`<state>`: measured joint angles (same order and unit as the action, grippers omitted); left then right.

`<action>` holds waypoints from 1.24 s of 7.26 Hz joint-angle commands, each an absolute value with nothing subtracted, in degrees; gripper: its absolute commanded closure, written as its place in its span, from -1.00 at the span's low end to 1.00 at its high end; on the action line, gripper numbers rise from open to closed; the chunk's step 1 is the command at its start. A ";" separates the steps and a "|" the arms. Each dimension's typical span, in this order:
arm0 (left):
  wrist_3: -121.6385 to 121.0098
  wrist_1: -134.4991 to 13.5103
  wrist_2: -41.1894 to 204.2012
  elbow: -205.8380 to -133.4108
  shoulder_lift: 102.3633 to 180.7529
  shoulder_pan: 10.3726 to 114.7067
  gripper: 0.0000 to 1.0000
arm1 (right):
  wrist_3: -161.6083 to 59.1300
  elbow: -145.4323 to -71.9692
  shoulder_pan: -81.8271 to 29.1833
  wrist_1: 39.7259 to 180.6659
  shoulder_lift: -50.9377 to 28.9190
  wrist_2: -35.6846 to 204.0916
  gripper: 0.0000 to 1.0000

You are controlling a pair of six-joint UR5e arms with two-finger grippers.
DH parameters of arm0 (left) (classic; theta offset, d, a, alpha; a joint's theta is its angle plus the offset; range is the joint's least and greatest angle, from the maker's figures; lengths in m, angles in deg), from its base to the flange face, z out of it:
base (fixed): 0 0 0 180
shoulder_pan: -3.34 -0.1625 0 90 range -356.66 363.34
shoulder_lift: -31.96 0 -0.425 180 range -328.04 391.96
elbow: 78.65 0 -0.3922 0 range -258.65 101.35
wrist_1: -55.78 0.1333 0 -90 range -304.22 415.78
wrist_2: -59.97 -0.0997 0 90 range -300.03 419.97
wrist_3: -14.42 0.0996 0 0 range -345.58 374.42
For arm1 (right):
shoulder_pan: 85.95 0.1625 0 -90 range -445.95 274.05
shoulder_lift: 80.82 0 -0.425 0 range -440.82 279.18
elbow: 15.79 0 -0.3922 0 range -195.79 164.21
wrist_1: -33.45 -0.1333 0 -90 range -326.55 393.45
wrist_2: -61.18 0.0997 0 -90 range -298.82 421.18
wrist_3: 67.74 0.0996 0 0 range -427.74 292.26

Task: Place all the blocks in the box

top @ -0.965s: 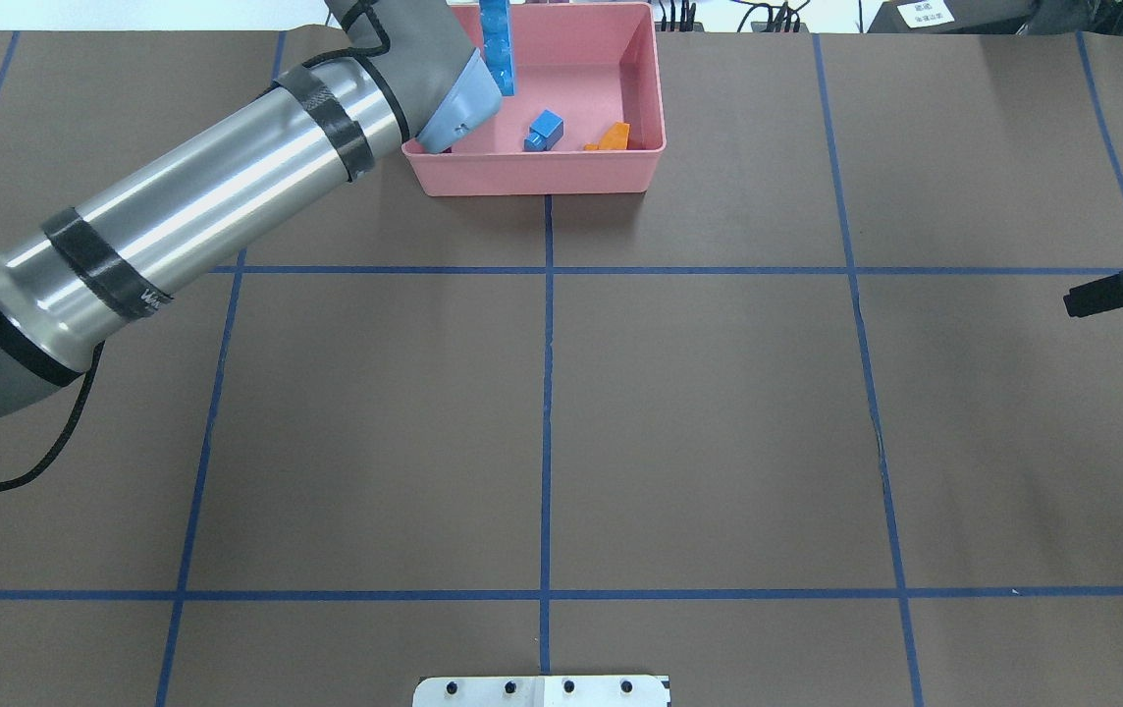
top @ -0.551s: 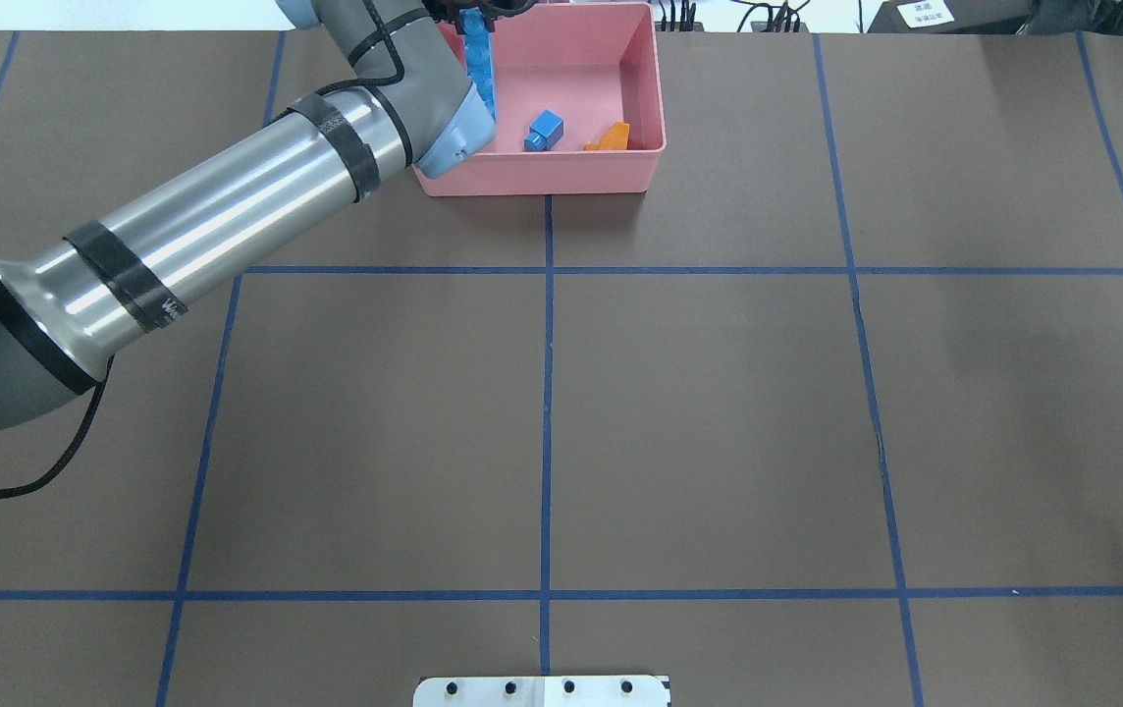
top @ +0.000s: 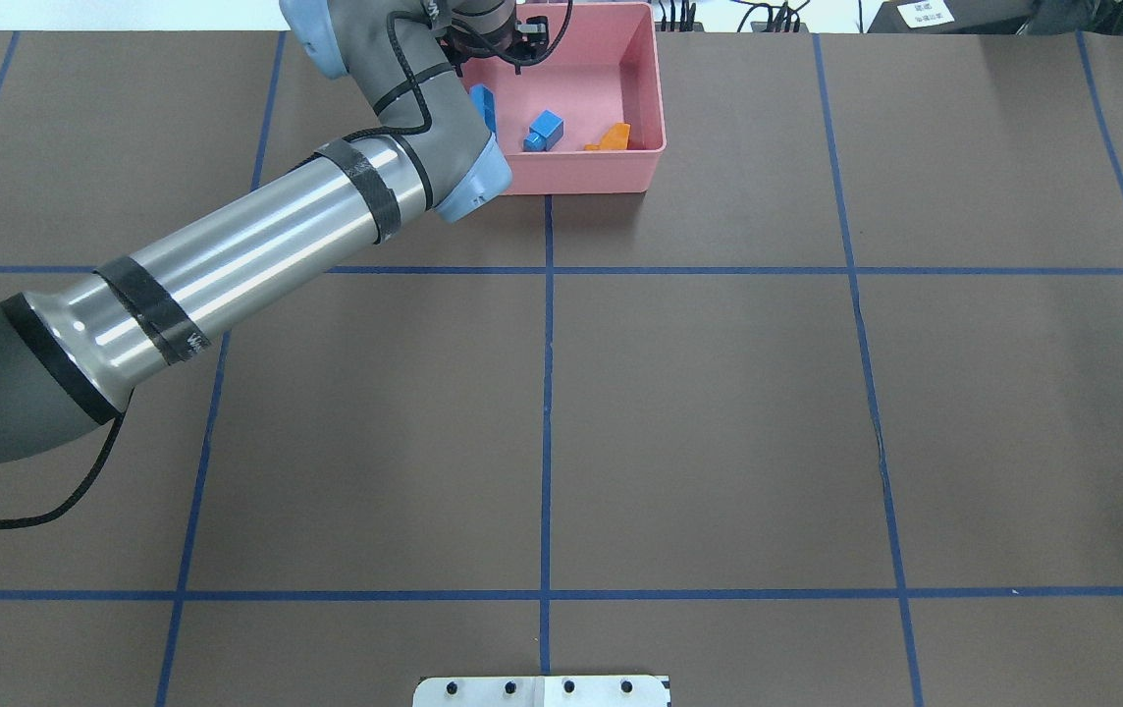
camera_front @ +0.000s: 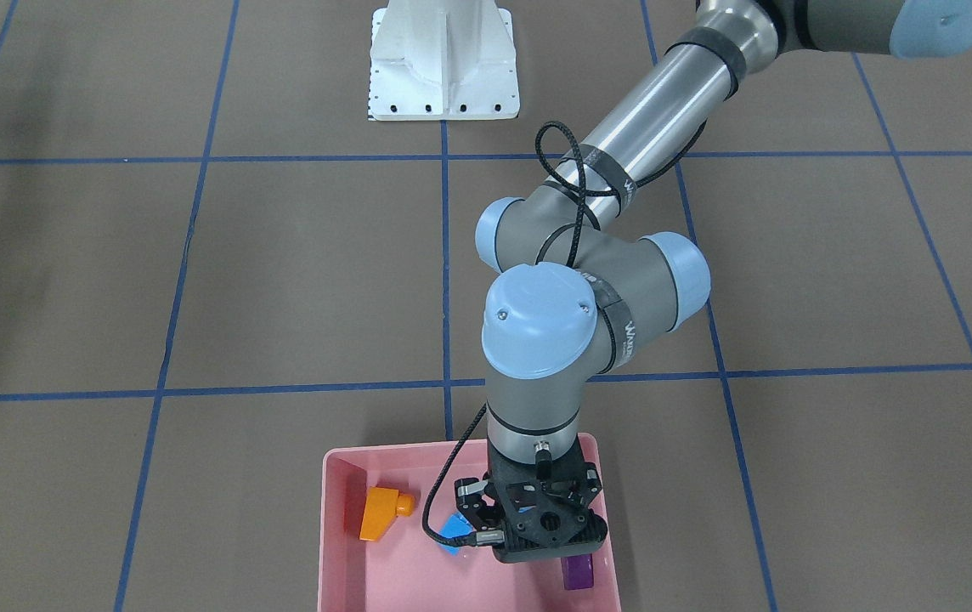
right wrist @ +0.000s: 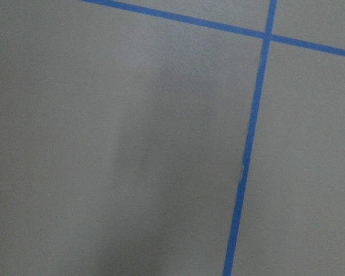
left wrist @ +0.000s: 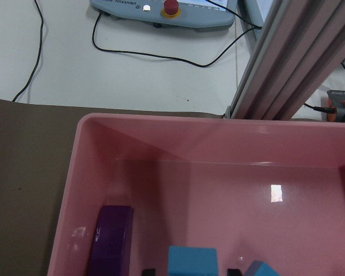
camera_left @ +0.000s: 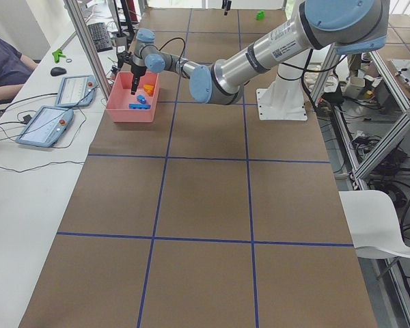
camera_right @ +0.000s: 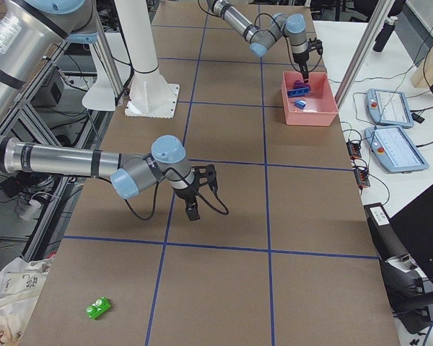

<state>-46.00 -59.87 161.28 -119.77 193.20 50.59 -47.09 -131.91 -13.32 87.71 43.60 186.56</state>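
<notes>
Pink box (top: 571, 177); orange block (top: 611, 137), blue block (top: 545, 130), blue bar (top: 482, 103), purple block (left wrist: 110, 241), green block (camera_right: 97, 308); brown surface (top: 719, 412) with blue grid lines (top: 546, 393).

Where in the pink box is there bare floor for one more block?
Bare floor: the far half of the box, between its far wall and the small blue block and orange block, best toward the far right corner. Crowded: the near half, with the long blue bar, and the left wall by the purple block.
</notes>
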 commanded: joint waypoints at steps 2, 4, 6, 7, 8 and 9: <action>-35.46 -51.60 164.45 -136.83 185.30 50.80 -1.00 | -48.40 -129.28 -10.81 79.82 53.00 186.60 -1.00; -26.23 -43.02 169.99 -156.25 173.63 54.22 -1.00 | -49.36 -109.60 -7.66 54.16 55.15 188.34 -1.00; -12.89 -43.35 177.80 -169.30 157.63 60.44 -1.00 | -63.35 -96.42 -1.97 43.74 55.15 193.78 -1.00; -10.31 -43.53 179.14 -173.10 153.12 62.13 -1.00 | -70.48 -94.91 -1.32 43.91 56.80 195.37 -1.00; -10.46 -43.53 179.15 -174.79 151.77 62.14 -1.00 | -75.42 -91.59 0.60 44.08 56.47 196.61 -1.00; -10.72 -43.53 179.07 -174.89 151.67 62.14 -1.00 | -77.39 -90.95 1.92 47.39 55.16 198.36 -1.00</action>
